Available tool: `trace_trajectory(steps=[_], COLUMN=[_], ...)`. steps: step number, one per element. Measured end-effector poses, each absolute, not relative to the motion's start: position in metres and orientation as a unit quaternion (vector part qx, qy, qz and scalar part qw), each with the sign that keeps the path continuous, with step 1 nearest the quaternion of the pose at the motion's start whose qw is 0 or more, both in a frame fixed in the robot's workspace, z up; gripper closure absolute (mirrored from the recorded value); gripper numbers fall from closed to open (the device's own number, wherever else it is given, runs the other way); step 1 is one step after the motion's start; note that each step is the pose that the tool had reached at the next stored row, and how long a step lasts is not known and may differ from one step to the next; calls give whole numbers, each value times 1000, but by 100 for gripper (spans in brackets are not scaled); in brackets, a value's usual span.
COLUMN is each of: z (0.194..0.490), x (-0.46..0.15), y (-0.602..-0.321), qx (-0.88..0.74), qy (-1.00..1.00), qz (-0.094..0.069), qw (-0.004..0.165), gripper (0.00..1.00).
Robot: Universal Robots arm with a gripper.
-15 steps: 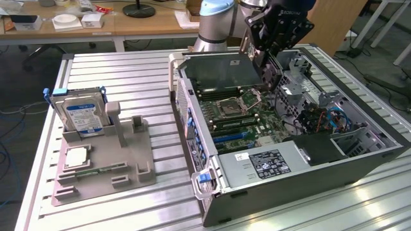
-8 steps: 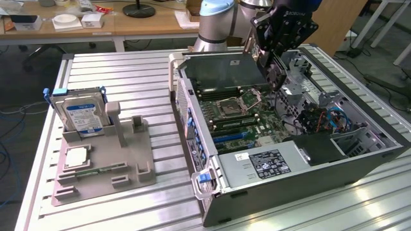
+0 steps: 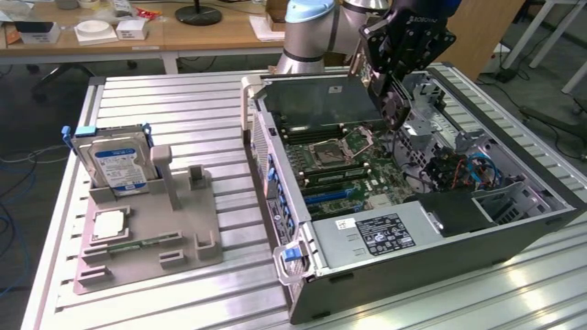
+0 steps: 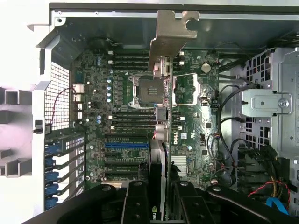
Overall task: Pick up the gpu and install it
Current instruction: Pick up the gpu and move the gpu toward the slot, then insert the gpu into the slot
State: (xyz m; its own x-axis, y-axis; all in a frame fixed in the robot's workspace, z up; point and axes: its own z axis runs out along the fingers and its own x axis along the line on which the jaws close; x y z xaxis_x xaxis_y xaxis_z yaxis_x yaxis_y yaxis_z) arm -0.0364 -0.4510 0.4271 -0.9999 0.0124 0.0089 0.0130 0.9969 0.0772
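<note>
The claw [image 3: 385,79] is clenched on the graphics card [image 3: 396,108], gripping the dark card by its two flat faces and holding it on edge over the open computer case [image 3: 413,275]. The case lies on its side on the slatted metal counter [image 3: 165,103]. By the exterior view's clock face, the card hangs at about 1 o'clock from the empty processor socket [image 3: 328,150], above the green motherboard [image 3: 353,172] and not seated in any slot. In the wrist view the claw [image 4: 159,198] shows with a black finger [image 4: 135,203] on each side of the card. The graphics card [image 4: 159,135] is seen edge-on there, running across the middle of the motherboard [image 4: 93,93], with its pale metal end strip [image 4: 170,35] at the far end near the case wall. A blue slot [image 4: 126,145] lies on the board just beside the card's line. In the exterior view, a grey holder tray [image 3: 192,234] sits on the counter at 9 o'clock from the case, well apart from the claw. A silver hard drive [image 3: 117,161] with a blue and white label stands upright at the tray's 11 o'clock corner. A square processor chip [image 3: 108,223] and a narrow green memory stick [image 3: 142,242] lie nearer its 7 o'clock end.
</note>
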Motion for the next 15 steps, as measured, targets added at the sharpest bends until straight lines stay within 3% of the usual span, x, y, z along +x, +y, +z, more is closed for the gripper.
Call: trace_trajectory(steps=[15], z=[427], x=[-36], y=[-451], qx=[21], qy=[-999], qz=[-39], qw=[5], gripper=[73])
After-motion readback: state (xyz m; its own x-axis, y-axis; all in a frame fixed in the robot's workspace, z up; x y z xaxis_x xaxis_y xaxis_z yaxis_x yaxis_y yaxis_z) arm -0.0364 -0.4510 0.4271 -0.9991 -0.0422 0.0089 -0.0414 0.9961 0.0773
